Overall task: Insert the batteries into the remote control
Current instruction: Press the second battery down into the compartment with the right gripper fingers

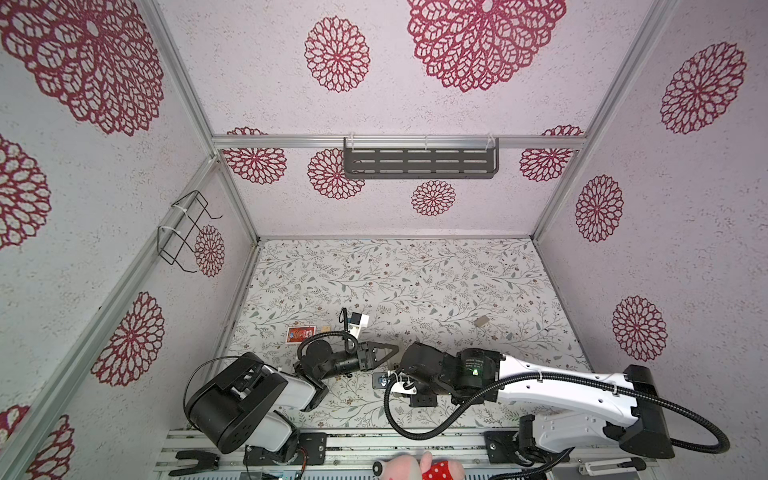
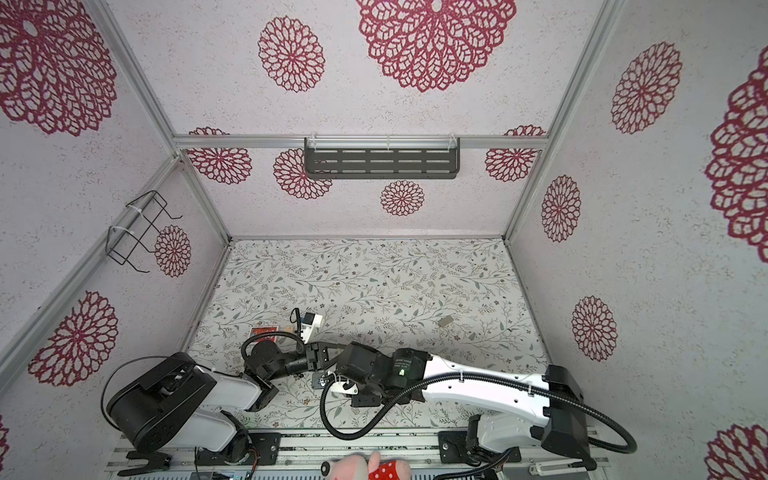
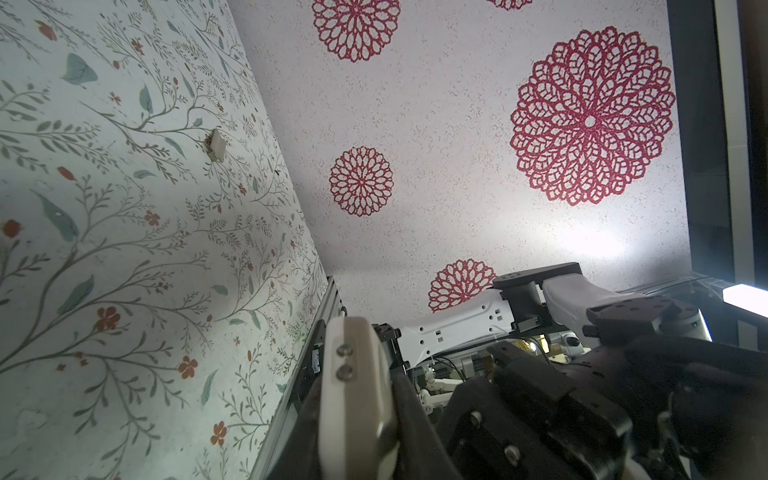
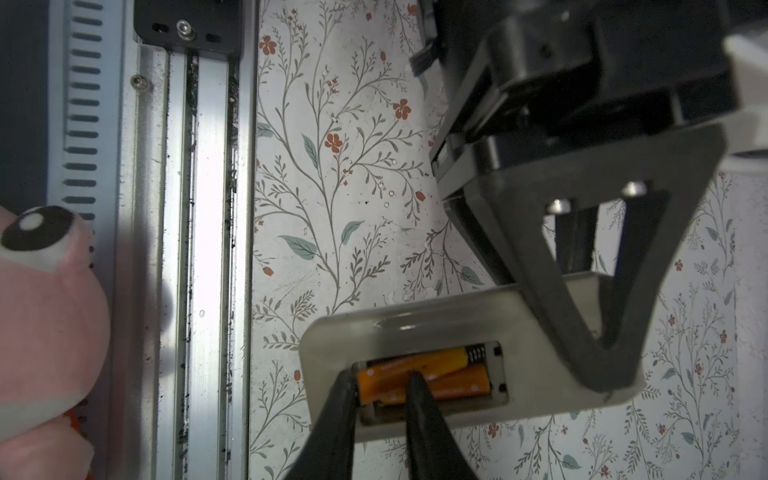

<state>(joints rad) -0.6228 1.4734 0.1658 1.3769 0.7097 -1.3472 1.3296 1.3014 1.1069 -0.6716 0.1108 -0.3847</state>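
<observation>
**A:** What's nearest the front rail?

**B:** Only a pink plush toy [image 4: 41,311], off the mat. Just past it, near the front middle of the floral table [image 4: 332,166], is the remote control [image 4: 415,328]. It is back-up with its bay uncovered. It is held well above the mat.

**A:** And the batteries?

**B:** Both batteries [image 4: 436,361] are in the bay but not seated. One lies askew, riding over its neighbour, with an end close to the coil spring [image 4: 476,353].

**A:** Grippers?

**B:** The right gripper [image 4: 382,386] has its tips a little apart, one at the askew cell's end and one over its barrel. Whether it is nipping the cell or only pressing on it, I can't tell. The left gripper [image 4: 609,380] is clamped on the remote's other end, clear of the bay.

**A:** How will they handle?

**B:** I'd expect the cells to be light, hard and slick, so they roll easily, and the spring will push back. Press mid-barrel and ease the end against the coil. The remote looks like stiff, light plastic that would drop if it were let go, so holding it by the end is right.

**A:** Farther out?

**B:** In a top view, a red card box [image 1: 300,333] sits with a tan wooden block [image 1: 325,329] just beside it. Well apart to the right is a small beige piece [image 1: 482,321], probably the bay's cover.
</observation>
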